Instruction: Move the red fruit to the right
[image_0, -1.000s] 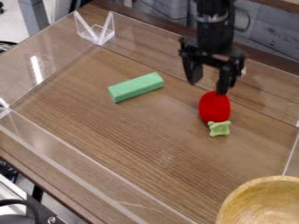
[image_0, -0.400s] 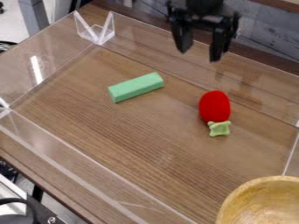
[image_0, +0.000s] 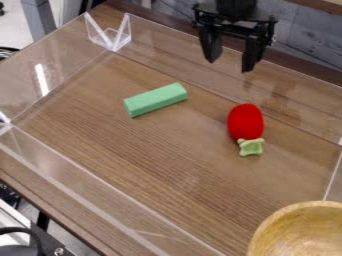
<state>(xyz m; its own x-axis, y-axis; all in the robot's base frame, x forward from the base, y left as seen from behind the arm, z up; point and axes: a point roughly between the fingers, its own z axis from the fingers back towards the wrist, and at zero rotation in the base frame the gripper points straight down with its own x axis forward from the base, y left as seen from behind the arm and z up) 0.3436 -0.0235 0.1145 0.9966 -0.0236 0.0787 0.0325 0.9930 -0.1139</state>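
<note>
Wood-grain tabletop (image_0: 134, 170) inside clear acrylic walls lies before you, a tan bowl rim (image_0: 305, 232) nearest. Mid-table, the matte red strawberry-like fruit (image_0: 245, 122) rests free, right of the light green rectangular block (image_0: 155, 99). Beyond, the black gripper (image_0: 230, 51) hangs wide, empty. You'd judge the fruit placed; next, retreat clear.
</note>
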